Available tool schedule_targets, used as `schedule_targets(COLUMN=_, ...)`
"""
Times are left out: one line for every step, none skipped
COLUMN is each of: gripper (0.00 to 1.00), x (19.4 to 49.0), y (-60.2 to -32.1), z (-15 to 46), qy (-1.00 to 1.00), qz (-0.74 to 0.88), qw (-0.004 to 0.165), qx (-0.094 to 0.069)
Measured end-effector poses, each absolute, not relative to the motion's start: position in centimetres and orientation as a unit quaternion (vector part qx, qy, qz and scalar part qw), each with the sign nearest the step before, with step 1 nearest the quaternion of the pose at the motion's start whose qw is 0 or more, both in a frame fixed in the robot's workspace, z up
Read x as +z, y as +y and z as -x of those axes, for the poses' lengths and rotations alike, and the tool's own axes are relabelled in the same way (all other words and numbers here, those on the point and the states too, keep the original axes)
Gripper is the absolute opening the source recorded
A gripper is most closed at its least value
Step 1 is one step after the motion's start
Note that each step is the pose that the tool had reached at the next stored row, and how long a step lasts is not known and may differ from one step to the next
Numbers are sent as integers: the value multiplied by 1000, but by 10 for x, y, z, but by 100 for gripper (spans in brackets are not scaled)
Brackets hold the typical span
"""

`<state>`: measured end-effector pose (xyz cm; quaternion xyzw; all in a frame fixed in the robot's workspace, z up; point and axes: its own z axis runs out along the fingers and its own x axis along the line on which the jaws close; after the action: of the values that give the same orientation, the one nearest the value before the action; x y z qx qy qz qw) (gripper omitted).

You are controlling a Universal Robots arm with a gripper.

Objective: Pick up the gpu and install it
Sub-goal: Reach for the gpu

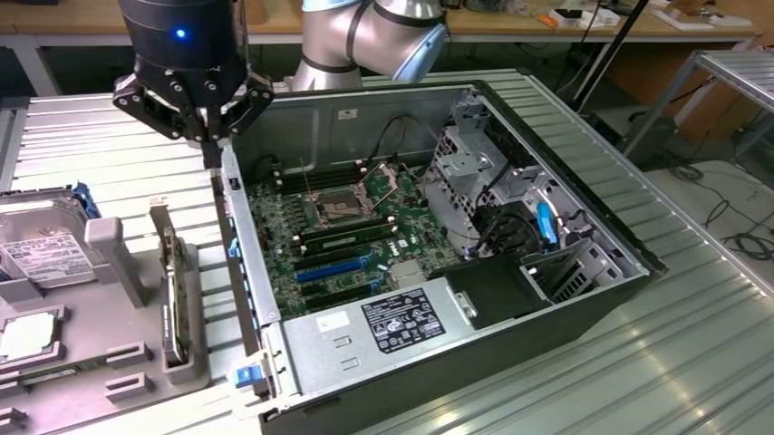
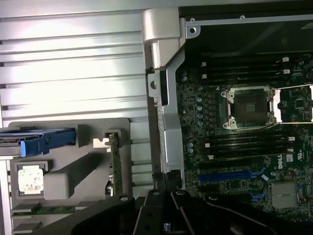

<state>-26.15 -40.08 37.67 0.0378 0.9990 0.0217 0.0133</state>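
Gripper (image 1: 212, 143), ribbed metal table (image 1: 677, 362), workbench (image 1: 520, 27) behind

gpu (image 1: 173, 294) edge-on, face apparently hidden, hard drive (image 1: 39, 243) cropped

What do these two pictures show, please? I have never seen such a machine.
This is a robot arm with a black pincer at its end. One picture comes from a camera standing off the arm; the other from a camera on its wrist. On the ribbed metal table lies an open computer case showing its green motherboard. Beside it, a grey holder keeps parts: the gpu standing on edge, and a hard drive. The pincer is shut, seems to hold nothing, and hovers near the case's edge.
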Motion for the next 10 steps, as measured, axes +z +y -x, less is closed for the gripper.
schedule_targets(gripper=11, x=377, y=-401, z=264, qy=999, qz=-38, qw=13, qx=22)
schedule_targets(gripper=11, x=377, y=-403, z=266, qy=999, qz=-38, qw=13, qx=22)
schedule_targets(gripper=11, x=377, y=-404, z=269, qy=999, qz=-38, qw=13, qx=22)
schedule_targets(gripper=11, x=377, y=-406, z=271, qy=999, qz=-38, qw=13, qx=22)
schedule_targets(gripper=11, x=377, y=-408, z=274, qy=999, qz=-38, qw=13, qx=22)
schedule_targets(gripper=11, x=377, y=-410, z=277, qy=999, qz=-38, qw=13, qx=22)
schedule_targets(gripper=11, x=377, y=-413, z=279, qy=999, qz=-38, qw=13, qx=22)
schedule_targets(gripper=11, x=377, y=-415, z=282, qy=999, qz=-38, qw=13, qx=22)
schedule_targets(gripper=11, x=377, y=-419, z=285, qy=999, qz=-38, qw=13, qx=22)
schedule_targets(gripper=11, x=377, y=-422, z=288, qy=999, qz=-38, qw=13, qx=22)
